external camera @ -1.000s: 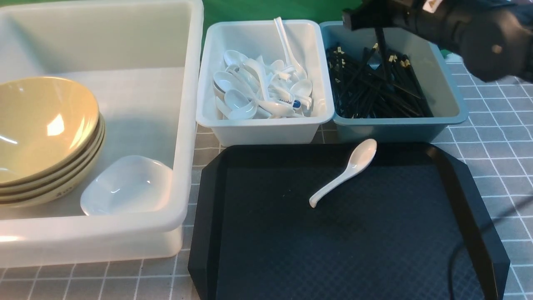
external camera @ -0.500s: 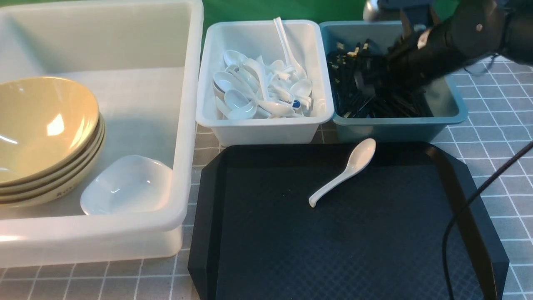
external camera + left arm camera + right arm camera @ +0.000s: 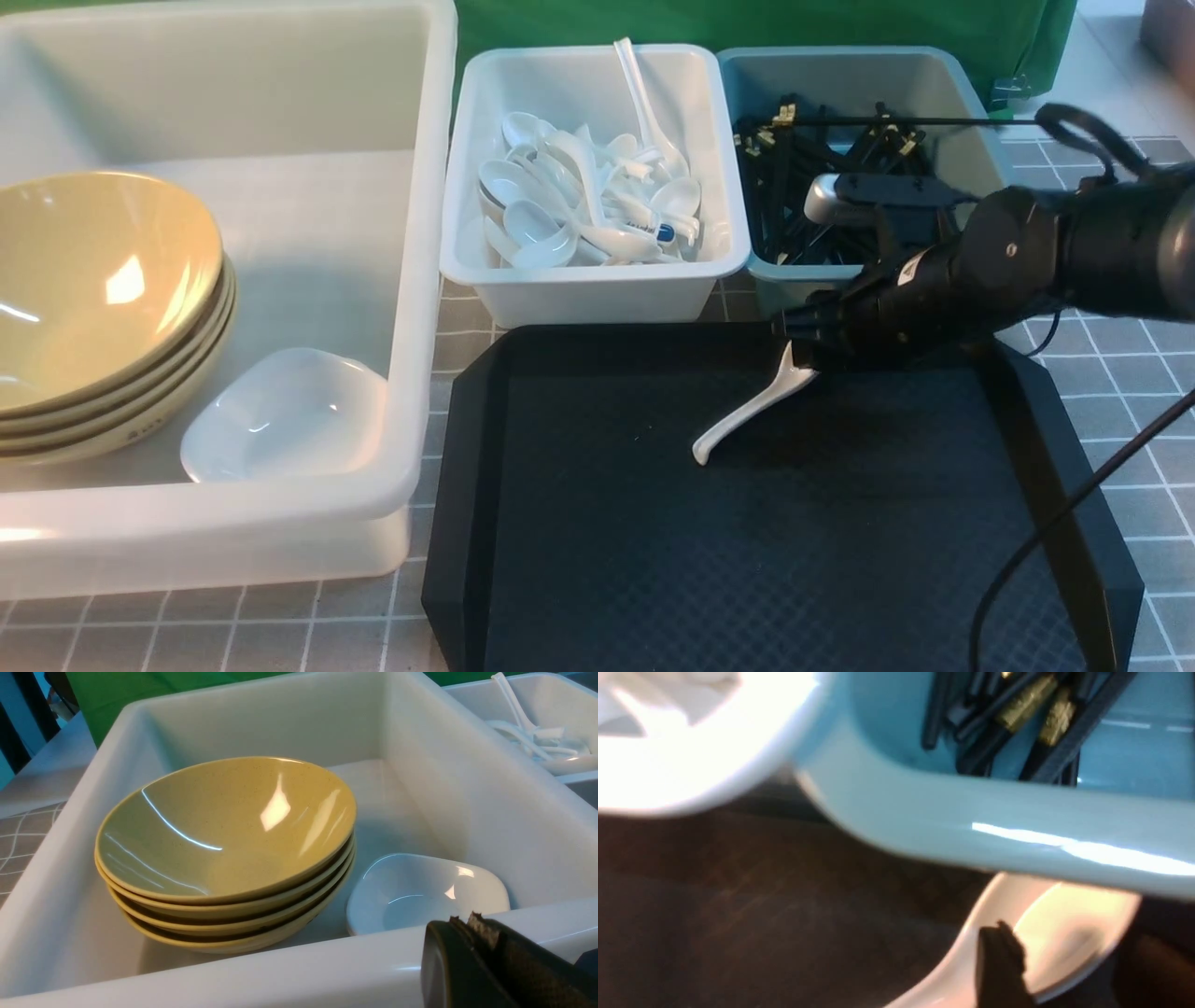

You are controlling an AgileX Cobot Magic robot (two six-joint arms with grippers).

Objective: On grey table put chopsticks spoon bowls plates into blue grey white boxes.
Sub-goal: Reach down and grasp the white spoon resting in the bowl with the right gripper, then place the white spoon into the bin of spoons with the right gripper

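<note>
A white spoon [image 3: 738,425] lies on the black tray [image 3: 747,560], its bowl under my right gripper [image 3: 808,353]. In the right wrist view the spoon's bowl [image 3: 1064,933] sits between the two dark fingers of my right gripper [image 3: 1078,956], whose jaws stand open astride it. The blue box [image 3: 840,75] behind holds black chopsticks [image 3: 794,177]. The small white box [image 3: 597,280] holds several white spoons. The large white box [image 3: 415,280] holds stacked yellow bowls [image 3: 93,271] and a white dish [image 3: 280,420]. My left gripper [image 3: 467,919] is shut and empty at that box's near rim [image 3: 280,970].
The blue box's near rim [image 3: 1017,826] lies close above the spoon in the right wrist view. A black cable [image 3: 1055,532] crosses the tray's right side. Grey checked tablecloth [image 3: 1120,308] shows to the right.
My right arm has come down from over the chopsticks box to the tray's far edge, and now covers the spoon's bowl. The spoon has not moved.
</note>
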